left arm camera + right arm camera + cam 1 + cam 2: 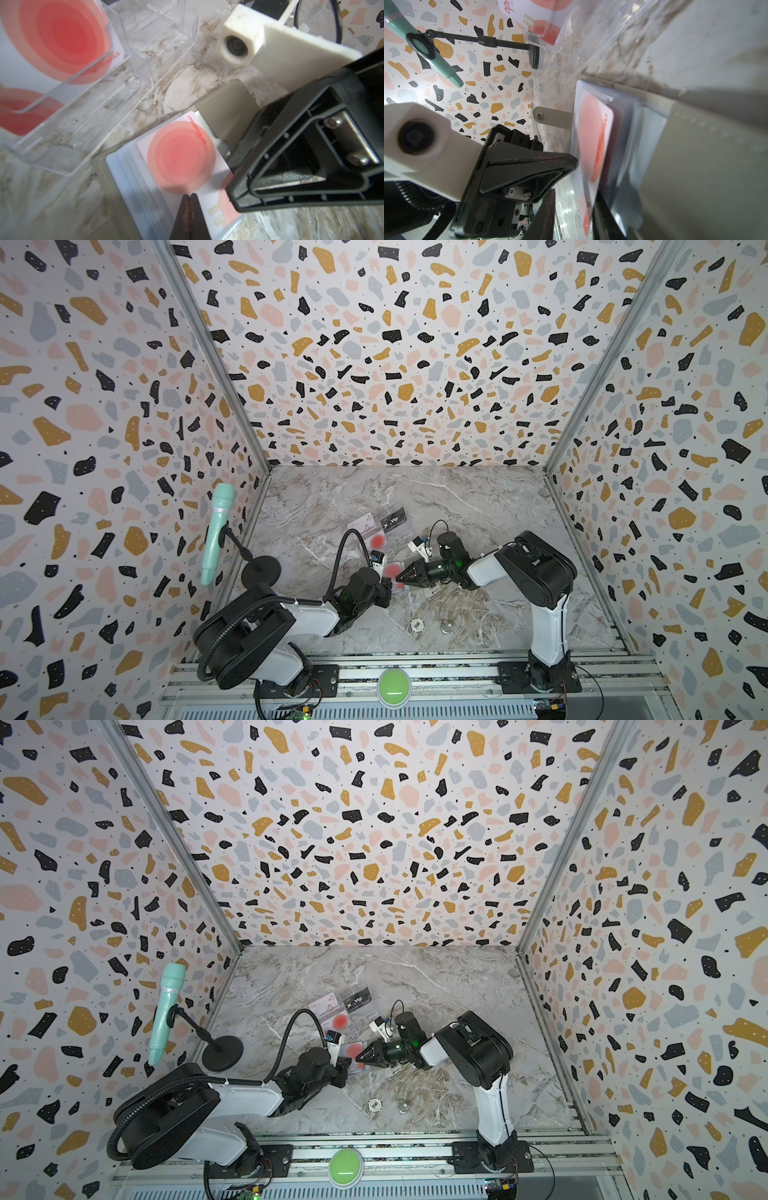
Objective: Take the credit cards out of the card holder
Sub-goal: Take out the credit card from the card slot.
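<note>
Left wrist view: left tool [190,197], closed, presses white red-circled plastic card [180,158] in taupe bifold holder [226,99], right tool [401,575] slightly parted; next, probably, dragging it outward.

We observe an enclosure with three walls: a back wall [407,364], a left wall [83,427] and a right wall [685,427]. All carry a terrazzo print of black, ochre, pink and grey flecks on white. Aluminium corner posts [208,344] join the walls. The work surface [478,497] is grey marble with white and brown veining. A slotted aluminium rail [457,672] borders its near edge and carries a round green button [393,686]. A mint-green microphone [218,526] stands on a black round-based stand [261,570] at the left wall. We note bright, even lighting.
</note>
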